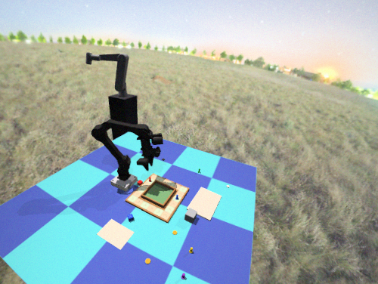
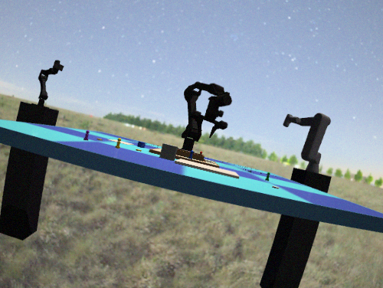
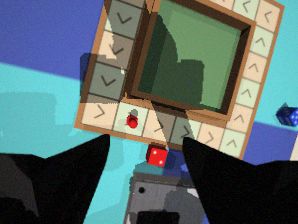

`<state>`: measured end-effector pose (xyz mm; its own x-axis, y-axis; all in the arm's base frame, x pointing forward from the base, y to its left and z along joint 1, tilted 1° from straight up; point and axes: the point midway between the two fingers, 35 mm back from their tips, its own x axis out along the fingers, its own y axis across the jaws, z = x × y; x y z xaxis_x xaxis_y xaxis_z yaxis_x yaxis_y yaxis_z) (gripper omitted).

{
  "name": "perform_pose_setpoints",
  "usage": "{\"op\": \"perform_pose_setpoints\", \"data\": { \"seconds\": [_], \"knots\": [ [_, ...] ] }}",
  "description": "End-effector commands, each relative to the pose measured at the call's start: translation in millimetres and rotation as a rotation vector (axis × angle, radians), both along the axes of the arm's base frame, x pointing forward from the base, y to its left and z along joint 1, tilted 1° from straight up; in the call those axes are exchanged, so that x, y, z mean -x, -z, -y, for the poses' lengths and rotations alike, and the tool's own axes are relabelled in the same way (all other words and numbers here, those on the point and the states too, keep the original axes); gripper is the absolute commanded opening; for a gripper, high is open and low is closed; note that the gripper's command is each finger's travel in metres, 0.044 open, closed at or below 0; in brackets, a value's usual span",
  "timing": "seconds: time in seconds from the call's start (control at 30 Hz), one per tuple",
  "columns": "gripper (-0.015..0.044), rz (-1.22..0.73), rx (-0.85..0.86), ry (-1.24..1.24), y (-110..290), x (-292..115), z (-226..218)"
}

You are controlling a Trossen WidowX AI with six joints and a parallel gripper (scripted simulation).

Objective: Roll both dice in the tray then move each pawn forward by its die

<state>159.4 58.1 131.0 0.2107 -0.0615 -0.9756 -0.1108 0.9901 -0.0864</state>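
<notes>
My gripper (image 1: pixel 145 163) (image 2: pixel 217 128) (image 3: pixel 146 141) is open and empty, hanging above the board's near edge by the arm base. The red die (image 1: pixel 140 182) (image 3: pixel 157 156) lies on the table right below it, between the fingers in the wrist view. The red pawn (image 1: pixel 150 178) (image 3: pixel 132 120) stands on a board tile close to that die. The board (image 1: pixel 166 215) (image 3: pixel 247 92) rings the green tray (image 1: pixel 152 201) (image 3: pixel 245 65), which holds nothing. The blue pawn (image 1: pixel 177 196) (image 2: pixel 191 154) stands on the board's far side. The blue die (image 1: pixel 130 217) (image 3: pixel 287 115) lies on the table beside the board.
A grey block (image 1: pixel 190 215) (image 2: pixel 168 152) and two beige pads (image 1: pixel 204 202) (image 1: pixel 115 233) lie near the board. Yellow (image 1: pixel 191 250), purple (image 1: pixel 183 276) and green (image 1: pixel 199 171) pawns and two orange discs (image 1: pixel 175 232) (image 1: pixel 147 260) are scattered about. A black pillar (image 1: pixel 122 109) stands behind the arm base (image 1: pixel 123 182).
</notes>
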Motion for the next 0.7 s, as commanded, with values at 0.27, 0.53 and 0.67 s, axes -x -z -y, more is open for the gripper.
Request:
{"op": "perform_pose_setpoints", "data": {
  "seconds": [0.27,0.53,0.67],
  "knots": [
    [0.0275,-0.196,-0.104,0.211,53,44,42],
    [0.0275,-0.196,-0.104,0.211,70,43,42],
    [0.0275,-0.196,-0.104,0.211,84,42,42]
  ]
}}
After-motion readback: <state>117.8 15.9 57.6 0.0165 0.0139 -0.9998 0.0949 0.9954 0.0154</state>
